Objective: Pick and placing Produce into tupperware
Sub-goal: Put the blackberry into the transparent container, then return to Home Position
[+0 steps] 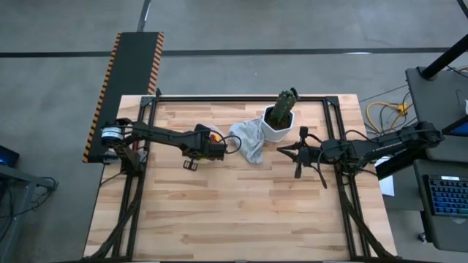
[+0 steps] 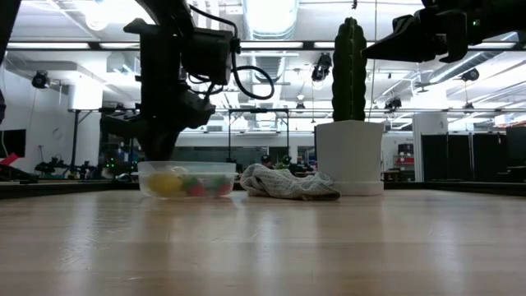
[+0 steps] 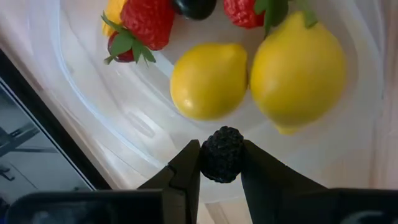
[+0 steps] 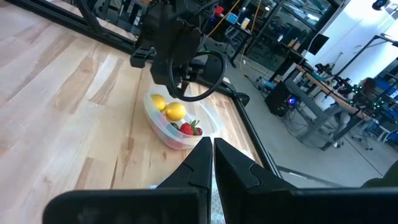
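Note:
The clear tupperware [image 3: 93, 93] stands on the table left of the grey cloth and also shows in the high view [image 1: 215, 134] and the low view [image 2: 187, 178]. In it lie two yellow lemons [image 3: 208, 81] [image 3: 297, 73], red strawberries [image 3: 147, 22], a dark piece [image 3: 194, 7] and an orange piece [image 3: 113, 9]. My left gripper [image 3: 222, 163] is over the tupperware, shut on a dark bumpy berry [image 3: 222, 152]. My right gripper [image 4: 211, 146] is shut and empty, raised above the table right of the white pot [image 1: 278, 124]. My left gripper pinches the dark berry between its two fingertips [image 3: 186, 165], one on each opposite side of the berry [image 3: 208, 163]. The fingers point down into the tupperware. The berry is lifted clear, above the container's floor beside the two lemons.
A crumpled grey cloth [image 1: 248, 140] lies between the tupperware and the white hexagonal pot, which holds a green cactus [image 2: 348, 70]. Black rails [image 1: 241, 98] frame the tabletop. Bare wood [image 1: 241, 204] spreads over the near half of the table.

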Action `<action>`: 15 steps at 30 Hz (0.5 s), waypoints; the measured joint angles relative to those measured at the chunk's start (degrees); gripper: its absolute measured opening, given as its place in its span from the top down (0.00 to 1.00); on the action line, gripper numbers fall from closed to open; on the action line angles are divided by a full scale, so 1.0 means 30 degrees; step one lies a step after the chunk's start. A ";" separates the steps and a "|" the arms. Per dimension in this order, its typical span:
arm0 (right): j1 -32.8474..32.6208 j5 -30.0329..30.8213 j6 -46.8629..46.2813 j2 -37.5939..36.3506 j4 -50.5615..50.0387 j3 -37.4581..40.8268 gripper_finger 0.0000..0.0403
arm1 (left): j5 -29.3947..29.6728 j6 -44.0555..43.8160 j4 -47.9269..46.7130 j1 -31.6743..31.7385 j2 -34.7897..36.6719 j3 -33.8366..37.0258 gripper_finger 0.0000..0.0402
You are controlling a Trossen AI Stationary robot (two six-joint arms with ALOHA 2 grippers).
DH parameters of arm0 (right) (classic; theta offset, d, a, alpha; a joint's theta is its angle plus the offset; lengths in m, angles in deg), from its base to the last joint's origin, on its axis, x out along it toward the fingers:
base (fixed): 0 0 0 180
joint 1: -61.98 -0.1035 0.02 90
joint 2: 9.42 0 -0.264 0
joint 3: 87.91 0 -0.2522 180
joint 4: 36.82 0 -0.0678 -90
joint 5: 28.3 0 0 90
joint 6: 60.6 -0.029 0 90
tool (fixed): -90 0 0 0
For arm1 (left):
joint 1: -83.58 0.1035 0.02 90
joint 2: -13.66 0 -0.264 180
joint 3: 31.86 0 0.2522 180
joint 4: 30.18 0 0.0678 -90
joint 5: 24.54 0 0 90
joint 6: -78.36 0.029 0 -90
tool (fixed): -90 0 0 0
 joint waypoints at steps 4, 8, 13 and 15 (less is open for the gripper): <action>0.0000 0.0000 0.0000 -0.0004 -0.0003 0.0000 0.98 | 0.0000 -0.0104 0.0004 0.0000 0.0000 0.0000 0.71; 0.0000 0.0000 0.0000 -0.0004 0.0001 0.0000 0.98 | 0.0043 -0.0428 0.0000 0.0000 0.0000 0.0000 0.62; 0.0000 0.0000 0.0000 -0.0004 -0.0004 0.0000 0.98 | 0.0051 -0.0492 0.0000 0.0022 0.0000 0.0000 0.59; 0.0000 0.0000 0.0000 -0.0004 -0.0017 0.0000 0.98 | 0.0058 -0.0592 0.0037 0.0022 0.0000 0.0000 0.59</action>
